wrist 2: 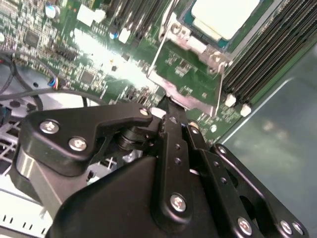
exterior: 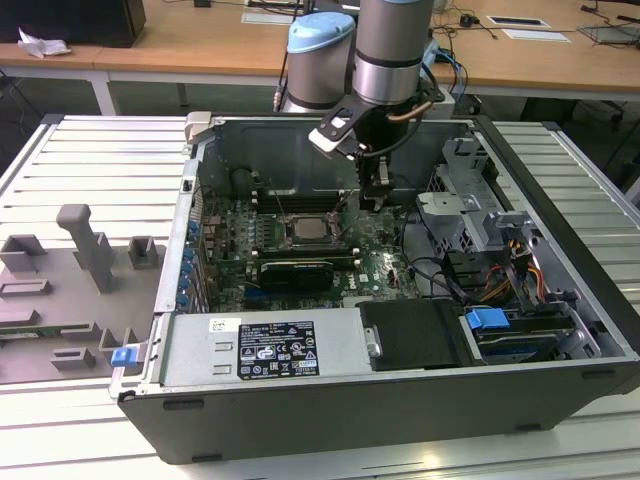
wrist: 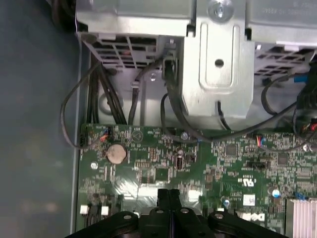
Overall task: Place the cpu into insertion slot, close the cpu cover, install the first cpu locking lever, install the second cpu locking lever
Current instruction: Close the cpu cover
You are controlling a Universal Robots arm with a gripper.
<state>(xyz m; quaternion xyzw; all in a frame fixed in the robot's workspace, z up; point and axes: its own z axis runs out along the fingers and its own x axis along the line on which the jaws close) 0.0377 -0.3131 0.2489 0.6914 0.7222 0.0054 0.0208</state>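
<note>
CPU (wrist 2: 225, 17) sat in the socket (wrist 2: 184, 17), cover (wrist 2: 173, 35) open beside it. Fingers (wrist: 162, 198) pinched together w/ nothing between them, tips at the cover's free edge, just beside the socket.

I see the gripper (wrist 2: 168, 103) low over the green motherboard (wrist 2: 94, 54), fingers drawn together, tips just beside the near edge of the cpu cover (wrist 2: 173, 32). The cover lies swung off the cpu (wrist 2: 225, 17), which is seated in the insertion slot (wrist 2: 185, 17) beside long black memory slots (wrist 2: 262, 49)
</note>
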